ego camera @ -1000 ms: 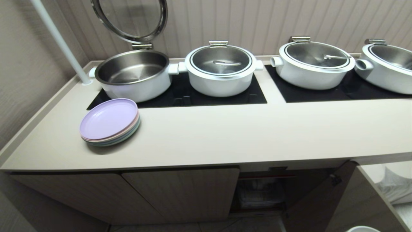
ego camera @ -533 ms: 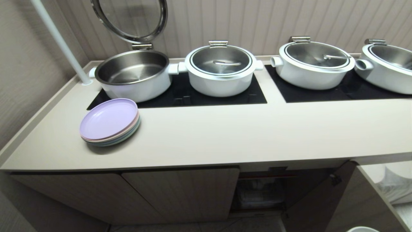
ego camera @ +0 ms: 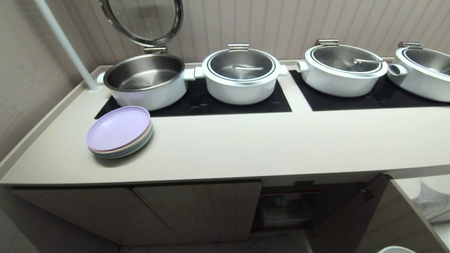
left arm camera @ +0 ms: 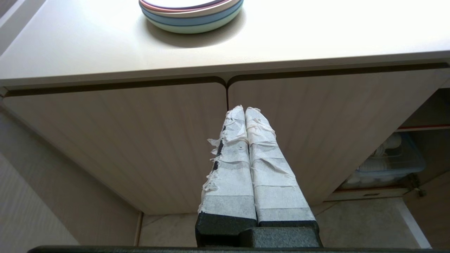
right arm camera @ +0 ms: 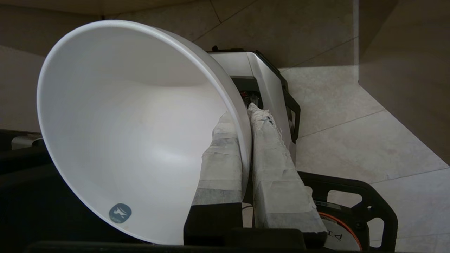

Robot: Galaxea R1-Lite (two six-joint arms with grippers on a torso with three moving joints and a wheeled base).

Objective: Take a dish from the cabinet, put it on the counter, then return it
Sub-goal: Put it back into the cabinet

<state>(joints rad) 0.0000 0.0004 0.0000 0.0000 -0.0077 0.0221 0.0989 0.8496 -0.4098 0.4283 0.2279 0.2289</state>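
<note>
White dish (right arm camera: 116,140) tipped on edge, rim pinched by right gripper (right arm camera: 246,116)

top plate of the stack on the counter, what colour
Lilac round top plate, clearest in the head view.

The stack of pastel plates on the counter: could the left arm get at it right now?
Probably yes: the left gripper hangs before shut doors below the counter, nothing between it and the plates above.
</note>
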